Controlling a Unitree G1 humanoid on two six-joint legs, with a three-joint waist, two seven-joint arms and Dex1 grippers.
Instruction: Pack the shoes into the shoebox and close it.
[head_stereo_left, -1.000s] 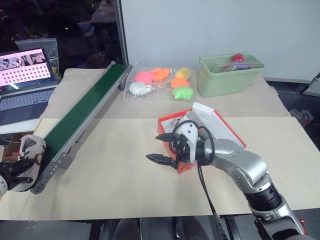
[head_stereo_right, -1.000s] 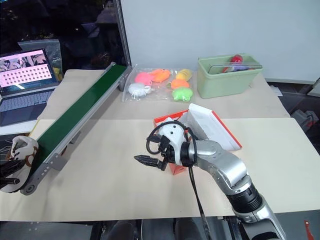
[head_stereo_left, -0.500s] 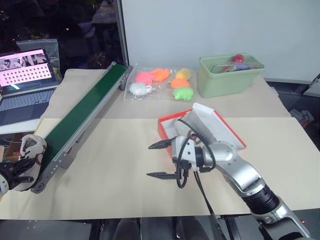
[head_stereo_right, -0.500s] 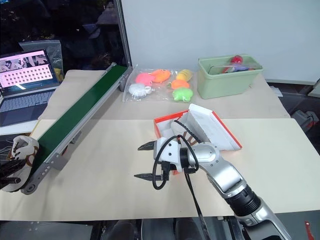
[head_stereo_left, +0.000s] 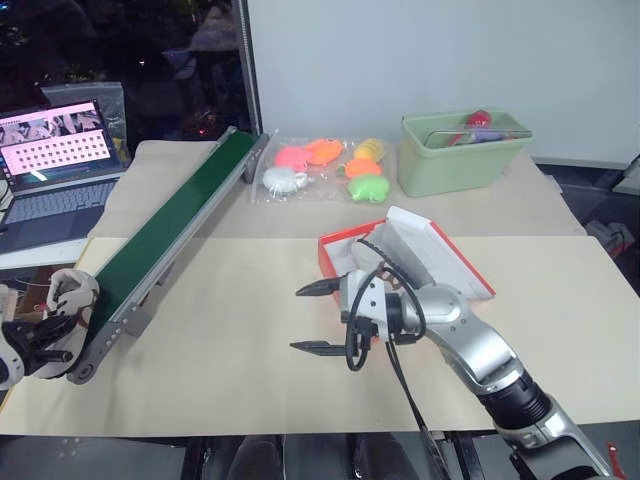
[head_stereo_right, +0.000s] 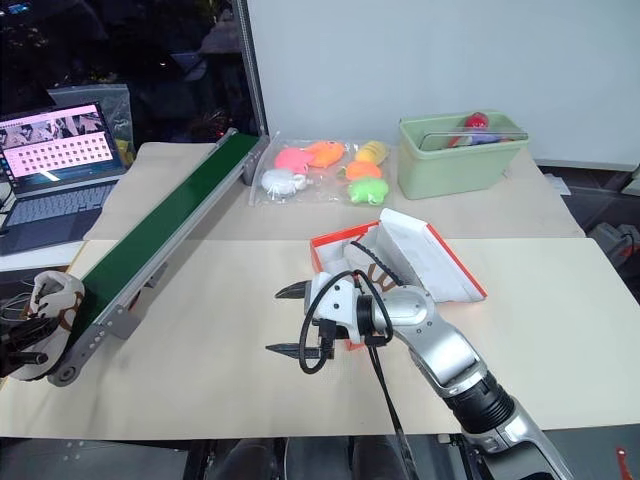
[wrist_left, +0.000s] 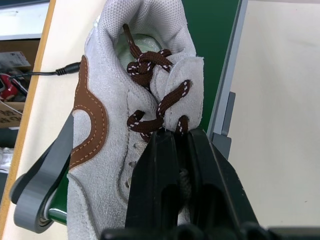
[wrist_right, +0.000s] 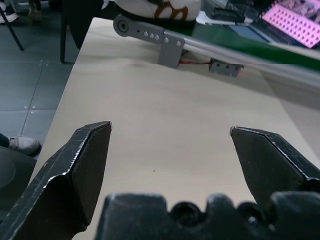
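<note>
While the shoebox (head_stereo_left: 400, 258) sits open near the middle of the desk (head_stereo_left: 230, 330), its lid flap tilted up toward the robot's right, one sneaker (wrist_left: 135, 115) is held at the desk's far left edge, on the lower end of the green conveyor belt (head_stereo_left: 170, 235).

- Left gripper (wrist_left: 172, 150): fingers pressed together on the sneaker's laced tongue, pinching just below the lowest brown lace crossing. The shoe is cream with a brown side panel; its heel opening points away from the wrist.
- Right gripper (head_stereo_right: 290, 320): fingers spread wide and empty, hovering over bare desk just left of the shoebox, pointing toward the conveyor.
- Shoebox: orange-red outside, white inside, with the right arm's dark cable passing in front of it; whether a second shoe already lies there I cannot tell.
- Also present: bag of soft toys (head_stereo_left: 320, 168), pale green bin (head_stereo_left: 462, 152), laptop (head_stereo_left: 55, 170).

Risks, as judged:
- The pinch is narrow, on soft tongue and lace; the shoe may swing or slip out during the long carry across to the box.
- The sneaker sits close to the conveyor frame and could snag on it when lifted.
- The right arm stands between shoe and box; the two arms could collide, or the box be nudged askew.
</note>
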